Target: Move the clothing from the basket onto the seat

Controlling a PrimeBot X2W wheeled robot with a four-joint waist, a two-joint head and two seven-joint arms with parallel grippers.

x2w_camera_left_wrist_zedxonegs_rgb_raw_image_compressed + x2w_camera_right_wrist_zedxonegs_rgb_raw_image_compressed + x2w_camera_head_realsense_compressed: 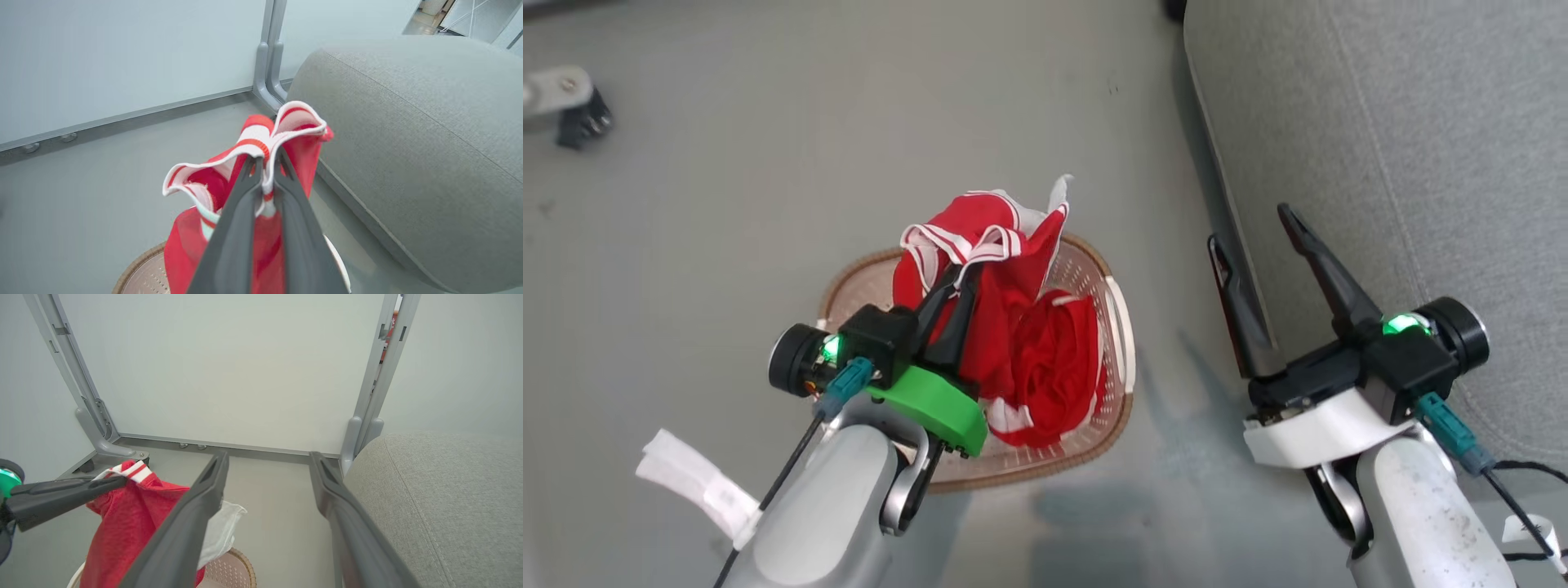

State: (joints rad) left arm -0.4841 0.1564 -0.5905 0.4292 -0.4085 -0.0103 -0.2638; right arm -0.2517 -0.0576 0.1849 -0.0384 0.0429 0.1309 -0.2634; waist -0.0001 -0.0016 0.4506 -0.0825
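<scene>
red collar pinched tight in the left fingers, lifted garment hanging above the basket, second garment bunched inside. right fingers spread wide, empty, beside the seat. best play: lift till the hem clears the rim, swing right, release well over the cushion.
</scene>
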